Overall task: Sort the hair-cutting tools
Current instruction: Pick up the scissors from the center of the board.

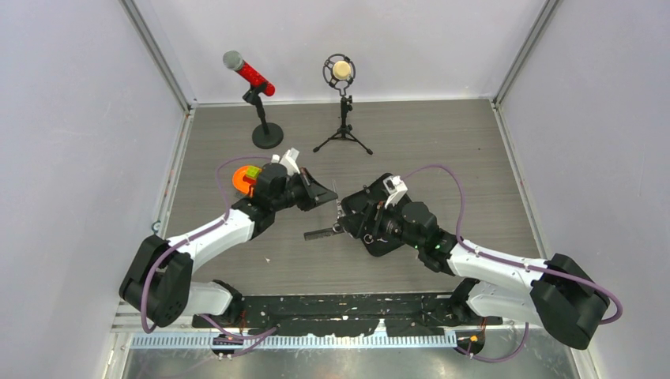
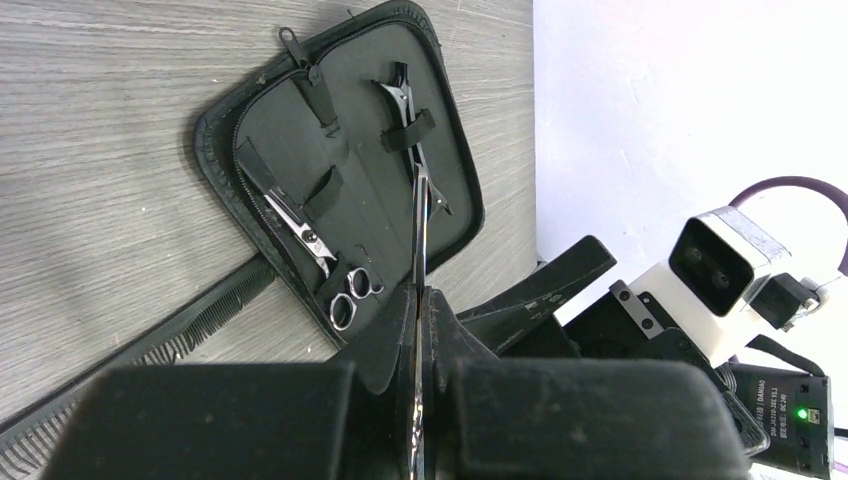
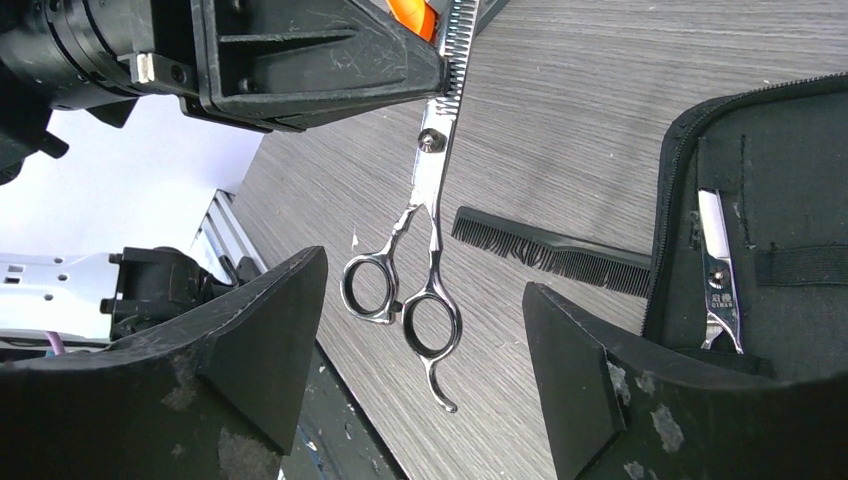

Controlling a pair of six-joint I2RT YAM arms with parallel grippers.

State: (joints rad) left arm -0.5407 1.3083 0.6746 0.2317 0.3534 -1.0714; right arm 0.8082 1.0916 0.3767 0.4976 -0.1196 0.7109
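Silver scissors [image 3: 430, 190] free between spread right pincer [image 3: 422, 278]

Silver scissors [image 3: 432, 188] hanging, black comb [image 3: 550, 255] flat

The left gripper [image 3: 432, 72] leaves the scissors' [image 3: 431, 180] blade tips in view, and the comb's [image 3: 560, 258] far end disappears under the case [image 3: 800, 150].

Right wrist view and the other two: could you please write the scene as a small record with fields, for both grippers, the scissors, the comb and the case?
left gripper: shut on the blades of the toothed scissors
right gripper: open, one finger on either side of the ring handles, not gripping
comb: flat on the table, one end at the case's edge
case: open on the table
inside the case: second scissors and a clip, both under straps
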